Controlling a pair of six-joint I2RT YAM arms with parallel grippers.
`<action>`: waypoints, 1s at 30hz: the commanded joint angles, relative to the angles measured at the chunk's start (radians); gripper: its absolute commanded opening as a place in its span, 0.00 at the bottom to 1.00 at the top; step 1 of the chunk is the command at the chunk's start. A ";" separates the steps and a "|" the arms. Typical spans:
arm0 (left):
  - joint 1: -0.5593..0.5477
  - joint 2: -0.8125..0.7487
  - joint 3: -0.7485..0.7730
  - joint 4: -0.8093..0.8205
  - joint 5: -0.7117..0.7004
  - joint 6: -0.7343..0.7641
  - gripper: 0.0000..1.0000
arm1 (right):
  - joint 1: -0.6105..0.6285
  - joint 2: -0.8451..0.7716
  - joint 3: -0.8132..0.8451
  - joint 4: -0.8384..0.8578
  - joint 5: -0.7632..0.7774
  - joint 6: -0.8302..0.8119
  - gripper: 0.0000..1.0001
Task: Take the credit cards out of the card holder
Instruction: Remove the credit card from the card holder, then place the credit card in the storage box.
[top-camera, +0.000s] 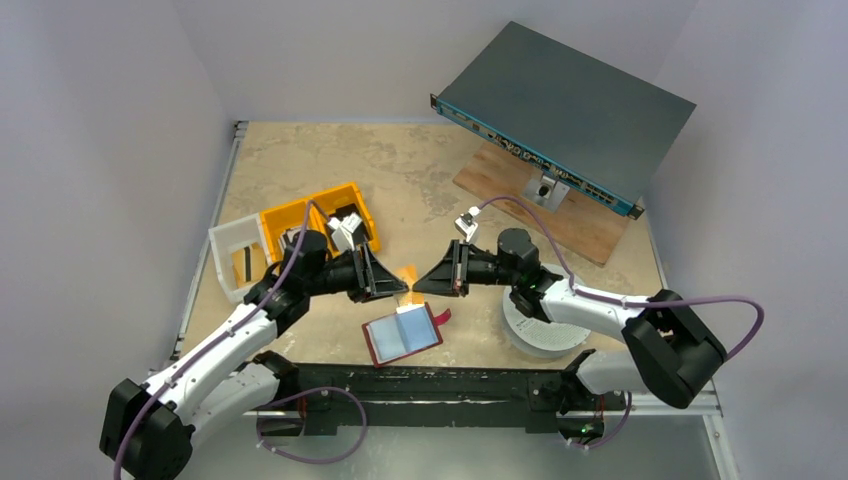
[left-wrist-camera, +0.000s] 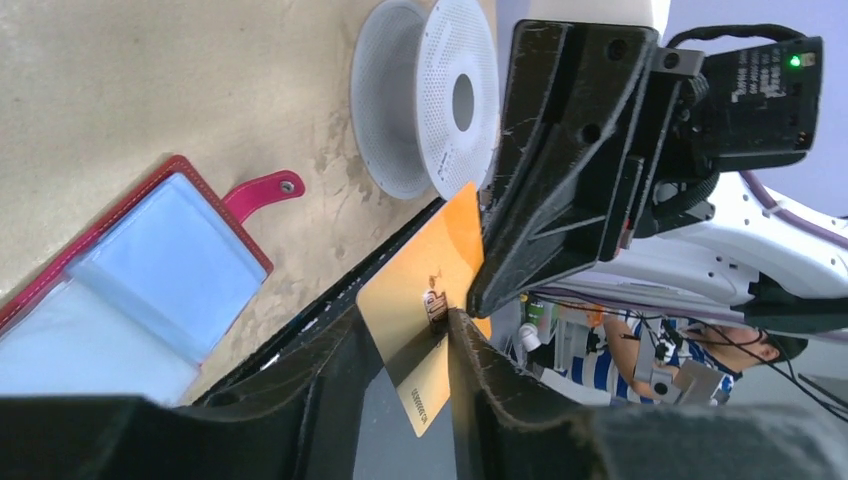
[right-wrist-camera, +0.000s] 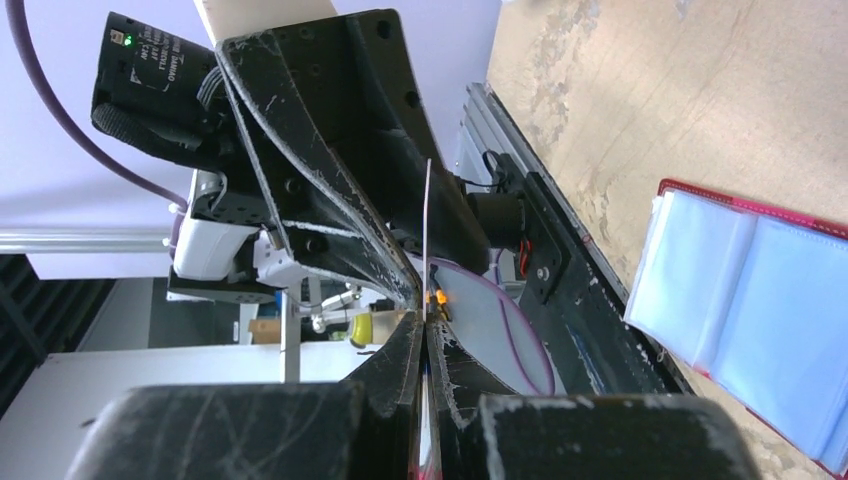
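Observation:
The dark red card holder (top-camera: 403, 335) lies open and flat on the table, its pale blue sleeves facing up (left-wrist-camera: 120, 290) (right-wrist-camera: 750, 310). A golden-yellow credit card (top-camera: 407, 272) hangs in the air above it, between the two grippers. My right gripper (right-wrist-camera: 424, 330) is shut on one end of this card, which shows edge-on there. In the left wrist view the card (left-wrist-camera: 420, 300) slants across the gap of my left gripper (left-wrist-camera: 400, 315). The left jaws stand apart on either side of it. The right gripper (left-wrist-camera: 478, 300) pinches its right edge.
A white spool (top-camera: 545, 330) sits under the right arm. Two yellow bins (top-camera: 315, 225) and a white bin (top-camera: 238, 255) stand behind the left arm. A grey rack unit (top-camera: 570, 110) rests on a wooden board (top-camera: 560, 210) at the back right. A black rail (top-camera: 430, 385) lines the near edge.

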 joint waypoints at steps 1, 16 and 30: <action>0.010 0.009 -0.030 0.166 0.058 -0.063 0.25 | -0.001 -0.030 -0.010 0.059 -0.031 0.017 0.00; 0.011 0.007 0.001 0.065 0.038 -0.021 0.00 | -0.002 -0.097 0.033 -0.238 0.079 -0.157 0.93; 0.014 -0.022 0.290 -0.620 -0.398 0.199 0.00 | -0.001 -0.249 0.184 -0.773 0.374 -0.412 0.99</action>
